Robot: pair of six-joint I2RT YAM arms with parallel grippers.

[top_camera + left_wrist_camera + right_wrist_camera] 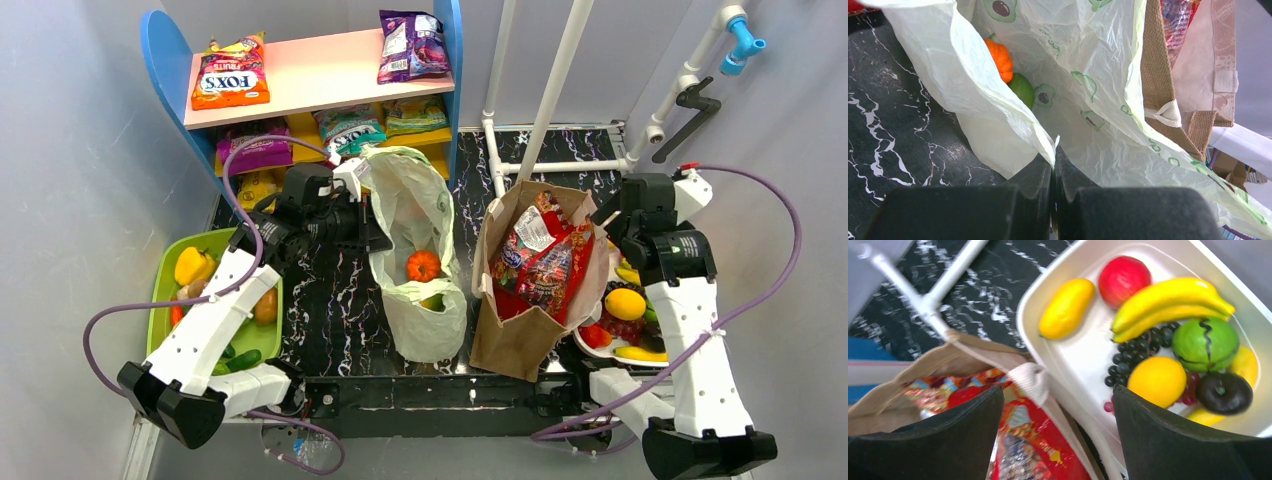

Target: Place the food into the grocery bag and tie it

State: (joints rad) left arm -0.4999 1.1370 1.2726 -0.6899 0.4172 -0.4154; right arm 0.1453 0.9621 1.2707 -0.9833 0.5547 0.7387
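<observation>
The pale-green grocery bag point(415, 215) lies open on the black marble table, mouth towards the shelf. An orange-red round piece point(423, 265) and a green piece point(432, 300) lie inside it; both show in the left wrist view, the orange one point(1000, 57) above the green one point(1022, 89). My left gripper point(378, 238) is at the bag's left rim, shut on a fold of the bag's edge point(1048, 142). My right gripper point(612, 218) is open and empty, over the gap between the brown bag and the white tray point(1058, 405). A yellow piece point(1066, 307) lies in that tray.
A brown paper bag point(530, 290) full of snack packets stands right of the grocery bag. A white tray point(1083, 365) at the right holds bananas point(1168, 302), an apple, grapes and other fruit. A green tray point(172, 255) at the left holds vegetables. A shelf point(320, 75) with snack packets stands behind.
</observation>
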